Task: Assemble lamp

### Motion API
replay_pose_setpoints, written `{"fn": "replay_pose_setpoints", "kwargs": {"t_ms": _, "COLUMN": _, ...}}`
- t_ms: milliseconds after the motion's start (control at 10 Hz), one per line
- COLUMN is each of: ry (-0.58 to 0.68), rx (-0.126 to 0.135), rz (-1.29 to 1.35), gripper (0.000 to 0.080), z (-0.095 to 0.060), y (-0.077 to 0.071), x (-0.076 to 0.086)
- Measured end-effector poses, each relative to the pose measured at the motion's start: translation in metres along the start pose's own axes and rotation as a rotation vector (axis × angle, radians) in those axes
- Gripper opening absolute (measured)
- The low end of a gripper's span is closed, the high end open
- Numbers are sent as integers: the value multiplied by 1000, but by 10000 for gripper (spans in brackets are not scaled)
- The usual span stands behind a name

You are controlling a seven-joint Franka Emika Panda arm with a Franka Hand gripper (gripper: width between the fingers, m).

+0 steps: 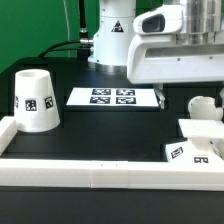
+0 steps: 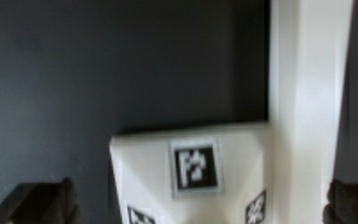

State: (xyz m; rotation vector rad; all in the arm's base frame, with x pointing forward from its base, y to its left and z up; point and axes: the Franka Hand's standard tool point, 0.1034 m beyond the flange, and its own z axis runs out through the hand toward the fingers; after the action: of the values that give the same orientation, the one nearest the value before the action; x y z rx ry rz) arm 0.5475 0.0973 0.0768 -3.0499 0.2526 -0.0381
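the arm (image 1: 120,35) reaches in from the far side of the black table (image 1: 110,135), and its white wrist housing hangs high over the exterior view's right part of the table. in the wrist view the gripper (image 2: 199,192) looks down with its two dark fingers (image 2: 44,203) wide apart. nothing is clamped between them, and clear gaps show on both sides of the part below.

that part is the lamp's flat square base (image 1: 195,150). it lies at the near end of the exterior view's right side, tags facing up and toward the camera. the wrist view shows three tags on its sides and one edge just beside a long white rail (image 2: 309,90); i cannot tell whether the two touch.

the rounded bulb (image 1: 203,106) sits just beyond the base, on the far side of it. the tapered shade (image 1: 35,100) stands mouth down at the exterior view's left, well apart from both. the marker board (image 1: 113,97) lies flat between the shade and the bulb, toward the far side.
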Motion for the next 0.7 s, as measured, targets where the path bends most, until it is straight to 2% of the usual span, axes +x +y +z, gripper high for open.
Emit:
{"fn": "replay_pose_setpoints", "kwargs": {"t_ms": 100, "ry": -11, "rx": 0, "rz": 11, "gripper": 698, "z": -4, "y": -8, "x": -18}}
{"fn": "replay_pose_setpoints", "kwargs": {"t_ms": 300, "ry": -24, "rx": 7, "rz": 5, "gripper": 698, "z": -5, "y": -19, "x": -36}}
{"fn": "replay_pose_setpoints", "kwargs": {"t_ms": 700, "ry": -27, "rx": 9, "rz": -2, "gripper": 698, "z": -4, "y": -19, "x": -38}}
